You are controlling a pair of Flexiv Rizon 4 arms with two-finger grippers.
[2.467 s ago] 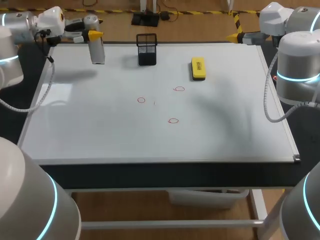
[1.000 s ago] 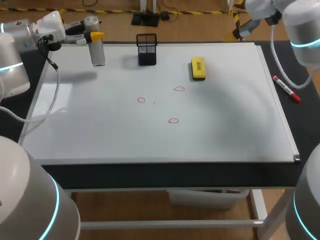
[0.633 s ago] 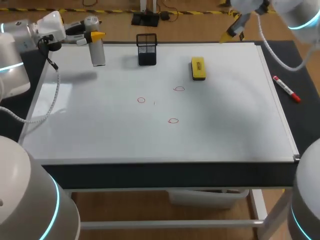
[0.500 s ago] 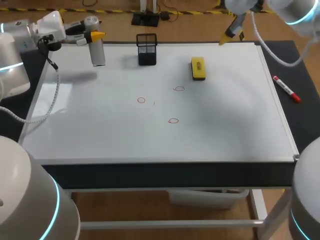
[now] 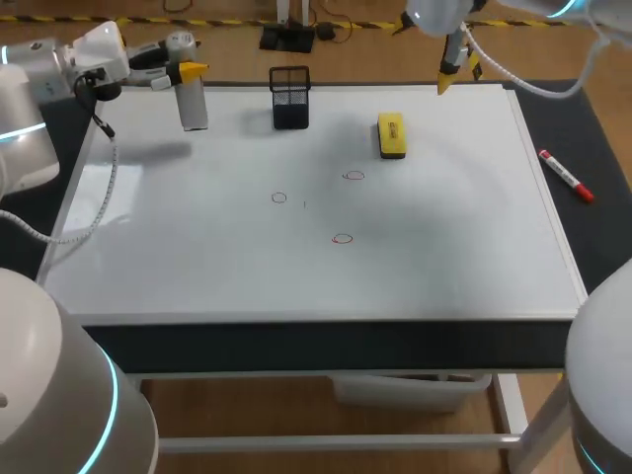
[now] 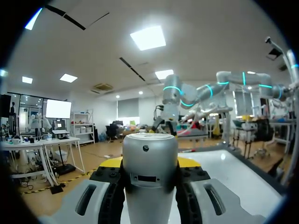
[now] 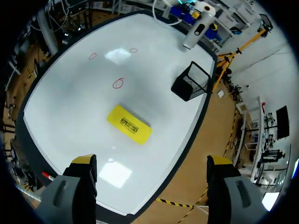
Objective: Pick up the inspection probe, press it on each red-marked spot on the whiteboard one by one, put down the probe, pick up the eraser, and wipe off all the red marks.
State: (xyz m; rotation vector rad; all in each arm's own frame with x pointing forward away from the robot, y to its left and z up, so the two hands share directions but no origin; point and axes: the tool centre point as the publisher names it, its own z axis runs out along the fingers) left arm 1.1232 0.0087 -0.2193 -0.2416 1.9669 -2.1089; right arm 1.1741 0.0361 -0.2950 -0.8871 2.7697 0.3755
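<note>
My left tool (image 5: 183, 71) is clamped on the probe (image 5: 193, 99), which is upright and well left of the eraser (image 5: 392, 135). A mesh cup (image 5: 289, 97) stands between probe and eraser. Three red marks (image 5: 343, 238) sit on the whiteboard (image 5: 474, 247), nearer me than the eraser. My right tool (image 7: 152, 163) hangs open just beyond the eraser. A marker (image 5: 565, 175) lies on the bench, well right of the eraser.
</note>
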